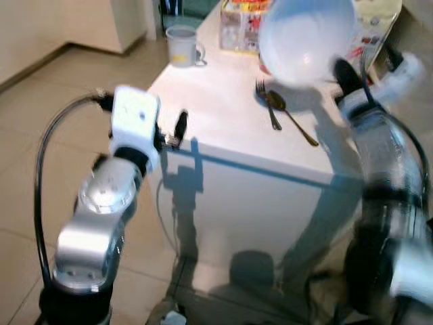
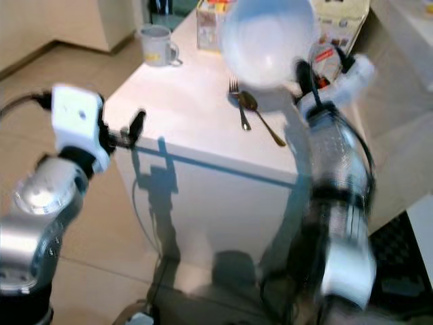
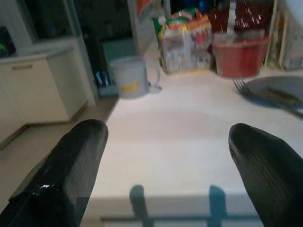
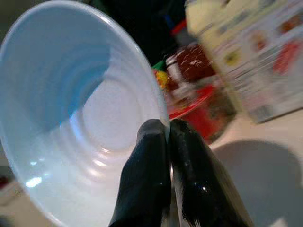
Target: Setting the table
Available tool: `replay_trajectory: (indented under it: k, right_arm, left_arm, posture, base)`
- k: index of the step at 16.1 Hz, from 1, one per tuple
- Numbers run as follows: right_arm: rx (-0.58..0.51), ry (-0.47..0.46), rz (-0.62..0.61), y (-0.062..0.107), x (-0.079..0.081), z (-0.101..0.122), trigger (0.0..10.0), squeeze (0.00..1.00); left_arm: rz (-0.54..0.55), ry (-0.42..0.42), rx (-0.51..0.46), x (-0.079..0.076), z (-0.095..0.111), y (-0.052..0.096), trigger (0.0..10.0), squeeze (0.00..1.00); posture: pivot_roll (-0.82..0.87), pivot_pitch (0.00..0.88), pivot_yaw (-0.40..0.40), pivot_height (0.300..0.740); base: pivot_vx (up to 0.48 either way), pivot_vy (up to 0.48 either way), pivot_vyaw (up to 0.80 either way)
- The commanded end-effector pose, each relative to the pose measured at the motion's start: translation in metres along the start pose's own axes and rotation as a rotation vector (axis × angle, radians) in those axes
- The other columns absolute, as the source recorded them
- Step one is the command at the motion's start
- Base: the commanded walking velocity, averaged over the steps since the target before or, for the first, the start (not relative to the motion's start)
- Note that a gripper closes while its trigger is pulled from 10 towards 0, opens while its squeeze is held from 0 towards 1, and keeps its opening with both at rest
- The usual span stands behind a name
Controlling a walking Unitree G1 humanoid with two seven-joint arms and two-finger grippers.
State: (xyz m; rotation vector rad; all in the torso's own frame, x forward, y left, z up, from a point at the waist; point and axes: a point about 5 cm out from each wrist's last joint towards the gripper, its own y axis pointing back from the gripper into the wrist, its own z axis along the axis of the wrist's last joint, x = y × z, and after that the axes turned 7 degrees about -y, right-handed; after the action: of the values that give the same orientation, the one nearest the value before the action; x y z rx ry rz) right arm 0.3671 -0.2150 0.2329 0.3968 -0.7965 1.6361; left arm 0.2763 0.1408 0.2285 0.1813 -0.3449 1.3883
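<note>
A pale blue bowl [image 1: 306, 39] hangs tilted in the air above the white table [image 1: 223, 115], over its far right part. My right gripper [image 4: 168, 137] is shut on the bowl's rim, one finger inside and one outside. Under the bowl a fork [image 1: 268, 105] and a spoon [image 1: 289, 116] lie side by side on the tabletop. A grey mug [image 1: 183, 46] stands at the table's left edge. My left gripper [image 3: 165, 156] is open at the table's near left edge, with nothing between its fingers [image 1: 180, 124].
Snack packets [image 1: 240, 27], a red tub [image 3: 240, 56] and a cereal box [image 1: 375, 20] crowd the table's far end. Cream cabinets [image 1: 74, 20] stand at the far left. Tiled floor [image 1: 40, 135] lies open to the left of the table.
</note>
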Motion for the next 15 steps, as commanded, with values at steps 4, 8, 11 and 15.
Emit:
replay_trajectory:
  k: [4, 8, 11, 15]
  right_arm:
    - [-0.095, 0.061, 0.077, 0.035, 0.043, 0.024, 0.0, 0.0]
    - [0.031, 0.284, 0.092, 0.096, 0.058, -0.012, 0.0, 0.0]
    - [0.027, 0.322, 0.069, 0.126, 0.064, -0.024, 0.0, 0.0]
    - [-0.038, 0.333, 0.024, 0.133, 0.064, -0.021, 0.5, 0.0]
  left_arm:
    - [-0.061, -0.054, -0.083, -0.009, 0.009, -0.006, 10.0, 0.0]
    - [-0.074, -0.069, -0.106, -0.01, 0.001, -0.003, 10.0, 0.0]
    - [-0.021, -0.111, -0.065, 0.001, -0.018, -0.002, 10.0, 0.0]
    - [0.052, -0.095, -0.07, 0.016, -0.018, -0.006, 10.0, 0.0]
  posture:
    - [0.01, 0.0, -0.007, 0.74]
    - [0.0, 0.0, 0.015, 0.74]
    - [-0.01, 0.0, 0.02, 0.74]
    - [-0.02, 0.0, 0.012, 0.74]
  base:
    - [0.0, 0.0, 0.0]
    - [0.0, 0.0, 0.0]
    - [0.0, 0.0, 0.0]
    - [0.0, 0.0, 0.0]
